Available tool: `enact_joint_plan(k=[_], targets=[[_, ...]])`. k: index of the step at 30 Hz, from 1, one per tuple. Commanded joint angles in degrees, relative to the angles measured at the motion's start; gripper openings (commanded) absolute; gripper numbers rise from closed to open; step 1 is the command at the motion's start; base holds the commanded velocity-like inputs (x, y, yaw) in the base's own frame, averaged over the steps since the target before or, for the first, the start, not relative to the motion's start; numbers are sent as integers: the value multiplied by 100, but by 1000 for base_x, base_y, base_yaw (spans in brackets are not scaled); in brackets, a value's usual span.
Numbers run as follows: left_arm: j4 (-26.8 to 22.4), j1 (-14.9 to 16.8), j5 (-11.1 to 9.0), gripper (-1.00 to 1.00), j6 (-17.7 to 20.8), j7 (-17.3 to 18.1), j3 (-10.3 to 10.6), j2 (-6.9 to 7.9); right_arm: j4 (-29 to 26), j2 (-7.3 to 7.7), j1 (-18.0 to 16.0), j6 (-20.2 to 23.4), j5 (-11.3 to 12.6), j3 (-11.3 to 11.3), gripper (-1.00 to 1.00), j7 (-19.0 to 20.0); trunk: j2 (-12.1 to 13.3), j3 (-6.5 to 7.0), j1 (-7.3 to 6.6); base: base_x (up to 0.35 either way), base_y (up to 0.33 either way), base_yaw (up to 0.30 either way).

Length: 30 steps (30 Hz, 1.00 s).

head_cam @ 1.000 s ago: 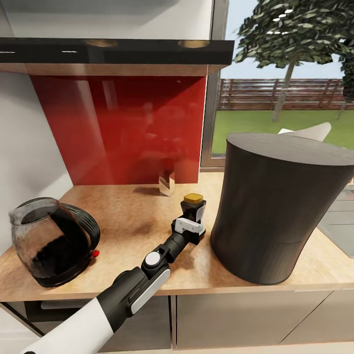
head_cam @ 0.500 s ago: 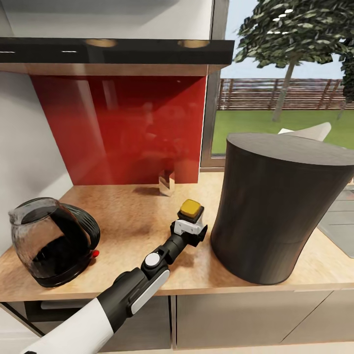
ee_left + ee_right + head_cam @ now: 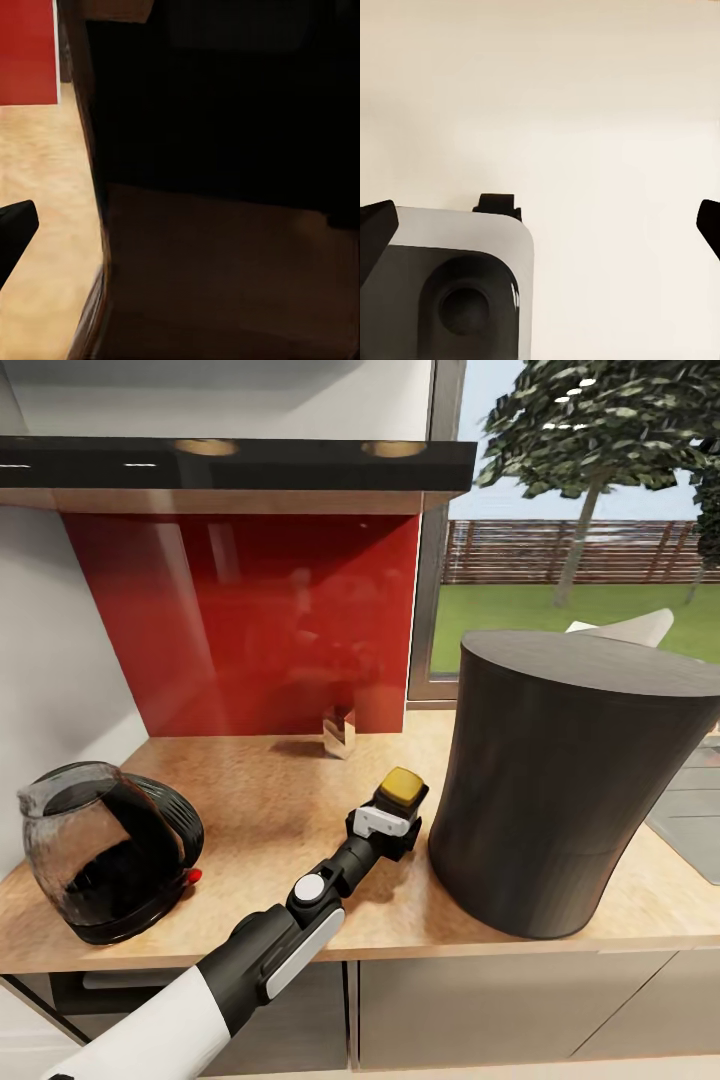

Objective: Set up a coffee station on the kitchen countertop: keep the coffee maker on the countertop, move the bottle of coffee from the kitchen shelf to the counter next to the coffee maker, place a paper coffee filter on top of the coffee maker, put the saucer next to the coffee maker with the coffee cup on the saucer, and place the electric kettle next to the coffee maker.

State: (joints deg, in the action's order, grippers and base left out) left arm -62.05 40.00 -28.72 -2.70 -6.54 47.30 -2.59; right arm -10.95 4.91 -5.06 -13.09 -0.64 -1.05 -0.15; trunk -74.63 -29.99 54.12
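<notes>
Well, going along the kitchen countertop (image 3: 250, 800) from the wall end, with the coffee maker as the mark:

Electric kettle (image 3: 105, 850): sitting upright on the worktop well to the left of the coffee maker, its black handle facing that way and its red switch showing low at the base.

Small clear glass (image 3: 339, 732): standing at the back by the red splashback (image 3: 240, 620), left of and behind the coffee maker.

Left arm (image 3: 250, 950): reaching up from the lower left across the front edge of the worktop toward the coffee maker's left flank.

Left gripper (image 3: 392, 822): gripping the bottle of coffee between its fingers, just left of the coffee maker. In the left wrist view a black fingertip (image 3: 13, 232) is showing at the edge, with the dark brown jar (image 3: 225, 225) pressed up close to the lens.

Bottle of coffee (image 3: 402, 788): being held just beside the coffee maker's left side, leaning with its yellow lid tipped toward the machine. Whether its foot is touching the wood, I cannot tell.

Coffee maker (image 3: 570, 790): standing on the worktop at the right, tall, dark and seen from behind, with a pale pointed shape (image 3: 630, 628) peeking over its top.

Right gripper (image 3: 540, 225): jaws standing wide apart with nothing between them, black fingertips (image 3: 376, 225) at either edge against a plain cream surface (image 3: 585, 97); a grey-and-black robot part (image 3: 450, 292) is lying below.
</notes>
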Motion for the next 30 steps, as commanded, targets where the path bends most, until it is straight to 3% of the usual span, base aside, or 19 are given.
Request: enact_joint_plan(k=[1, 30], targets=[[0, 8, -55, 100, -29, -41, 25, 4, 5, 2, -3, -18, -6, -10, 100, -2, -3, -5, 0, 0, 0, 0], [-6, 8, -55, 100, -46, -41, 21, 4, 5, 2, -3, -19, -9, -10, 100, 0, -3, -5, 0, 0, 0, 0]])
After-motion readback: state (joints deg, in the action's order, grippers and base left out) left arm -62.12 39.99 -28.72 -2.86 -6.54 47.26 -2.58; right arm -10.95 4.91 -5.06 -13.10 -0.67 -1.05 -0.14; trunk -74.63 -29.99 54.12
